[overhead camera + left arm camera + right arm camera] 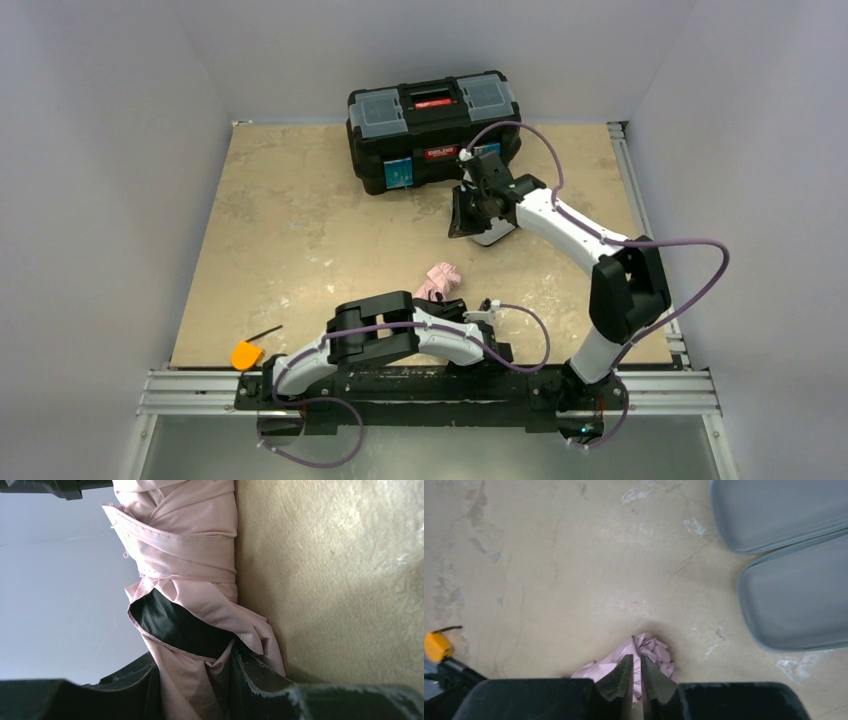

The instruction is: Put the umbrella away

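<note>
Pink crumpled fabric umbrella (185,555) sits clamped in left gripper (192,677); right gripper (637,676) nearly closed, empty.

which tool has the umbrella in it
The left tool: its jaws clamp the pink umbrella. The right tool, up near the toolbox, holds nothing.
</note>
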`<state>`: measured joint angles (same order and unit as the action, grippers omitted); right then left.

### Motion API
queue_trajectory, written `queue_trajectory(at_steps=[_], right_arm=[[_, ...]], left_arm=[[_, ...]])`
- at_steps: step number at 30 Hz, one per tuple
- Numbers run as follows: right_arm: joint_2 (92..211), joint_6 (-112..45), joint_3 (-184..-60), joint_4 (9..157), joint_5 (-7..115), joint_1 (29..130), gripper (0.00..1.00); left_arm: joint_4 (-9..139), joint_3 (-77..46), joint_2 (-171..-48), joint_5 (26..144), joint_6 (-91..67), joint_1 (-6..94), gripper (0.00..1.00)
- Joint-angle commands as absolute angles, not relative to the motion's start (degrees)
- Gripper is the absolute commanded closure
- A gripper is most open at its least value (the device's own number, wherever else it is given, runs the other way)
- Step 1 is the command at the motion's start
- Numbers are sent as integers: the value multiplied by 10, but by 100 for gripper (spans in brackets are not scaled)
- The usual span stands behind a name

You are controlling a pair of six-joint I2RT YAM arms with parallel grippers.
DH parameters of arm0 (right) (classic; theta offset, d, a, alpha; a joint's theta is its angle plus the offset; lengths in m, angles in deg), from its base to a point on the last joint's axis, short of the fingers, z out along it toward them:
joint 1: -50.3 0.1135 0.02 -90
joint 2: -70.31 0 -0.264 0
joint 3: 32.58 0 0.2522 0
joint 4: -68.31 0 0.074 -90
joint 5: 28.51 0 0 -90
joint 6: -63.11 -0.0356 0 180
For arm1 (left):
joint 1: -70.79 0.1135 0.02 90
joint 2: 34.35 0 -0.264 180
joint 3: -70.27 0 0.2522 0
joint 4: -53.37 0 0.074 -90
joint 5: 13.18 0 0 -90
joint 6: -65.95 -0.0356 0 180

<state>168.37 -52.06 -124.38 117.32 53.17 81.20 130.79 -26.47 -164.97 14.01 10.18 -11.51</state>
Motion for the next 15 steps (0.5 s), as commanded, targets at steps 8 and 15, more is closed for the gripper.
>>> queue_trajectory(at_steps=[8, 15], right_arm=[[1682, -558, -1172, 1109, 426, 840, 100], [1689, -560, -1162, 1098, 415, 845, 100]], left_arm=[[1255, -262, -1671, 236, 101, -117, 100], [1255, -263, -1672, 236, 101, -117, 100]])
